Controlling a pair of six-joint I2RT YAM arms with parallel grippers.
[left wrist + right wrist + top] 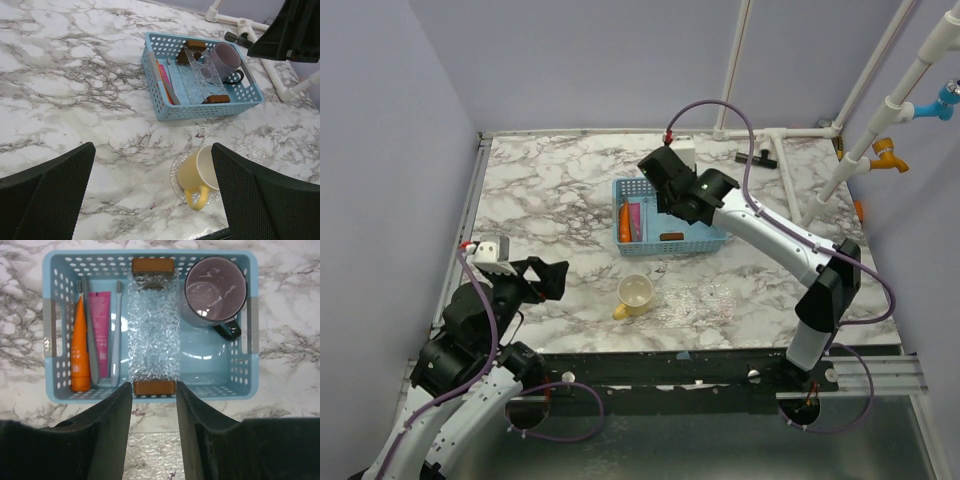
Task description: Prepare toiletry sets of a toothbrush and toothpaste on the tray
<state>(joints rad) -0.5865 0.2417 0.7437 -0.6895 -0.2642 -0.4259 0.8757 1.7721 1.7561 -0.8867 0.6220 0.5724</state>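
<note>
Inside the blue basket, left side, lie orange toothpaste tube and grey toothbrush, beside the glass tray. Right gripper hovers above w/ jaws half apart, empty; left gripper wide, empty. Brush prob. light, stiff, thin: take mid-handle; tube soft, slippery: pinch its flat body.

Bright, even light, sharp focus (soft shadows)

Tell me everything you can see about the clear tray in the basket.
The tray is a long, clear, bumpy strip, glass or plastic by look, with a brown block at each end. It lies bare along the middle of the blue basket, toothbrushes and tubes on one side, a purple mug on the other.
</note>
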